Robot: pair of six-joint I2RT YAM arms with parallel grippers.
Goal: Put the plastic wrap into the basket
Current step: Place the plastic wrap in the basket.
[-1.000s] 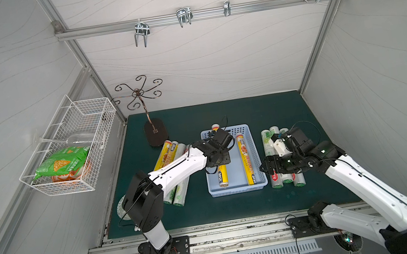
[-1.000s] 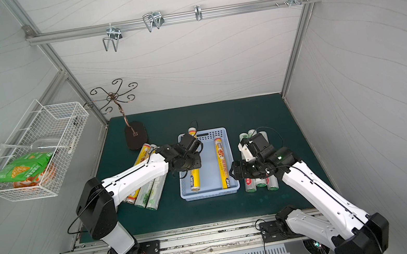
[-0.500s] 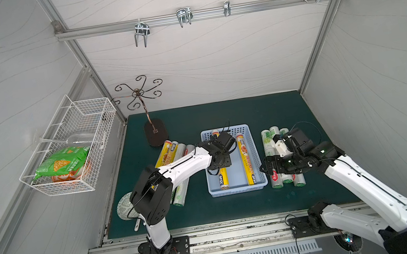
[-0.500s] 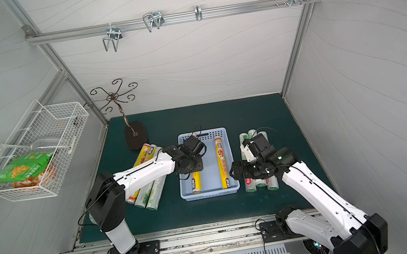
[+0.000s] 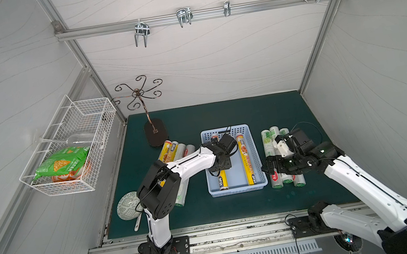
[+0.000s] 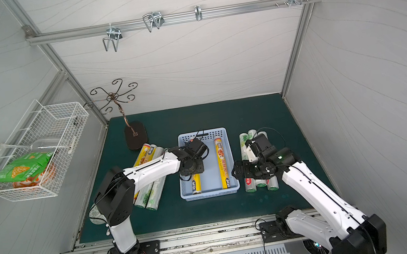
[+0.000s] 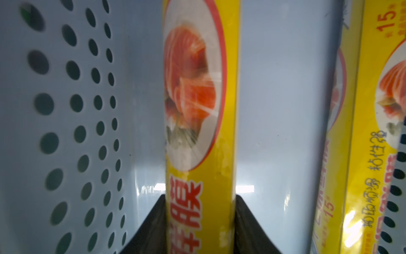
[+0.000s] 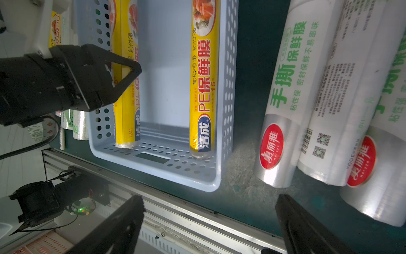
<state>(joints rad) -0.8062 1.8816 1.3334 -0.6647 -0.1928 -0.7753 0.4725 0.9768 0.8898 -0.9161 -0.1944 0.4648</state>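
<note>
The left gripper [image 5: 219, 168], clamped on a yellow plastic wrap roll [image 5: 222, 182], has lowered it, its far end now inside the basket [image 5: 237, 189]; the left elbow [image 5: 158, 187] swung toward 2 o'clock.

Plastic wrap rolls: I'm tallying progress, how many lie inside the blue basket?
2. One yellow roll lies along the basket wall nearer the right arm; the gripped roll lies by the opposite wall, in the shut left end effector. The left arm might hide more.

Two yellow rolls [image 5: 246, 159] lie lengthwise, apart, in the pale-blue basket [image 5: 236, 190] (other rolls [image 5: 266, 140] flank it outside).
</note>
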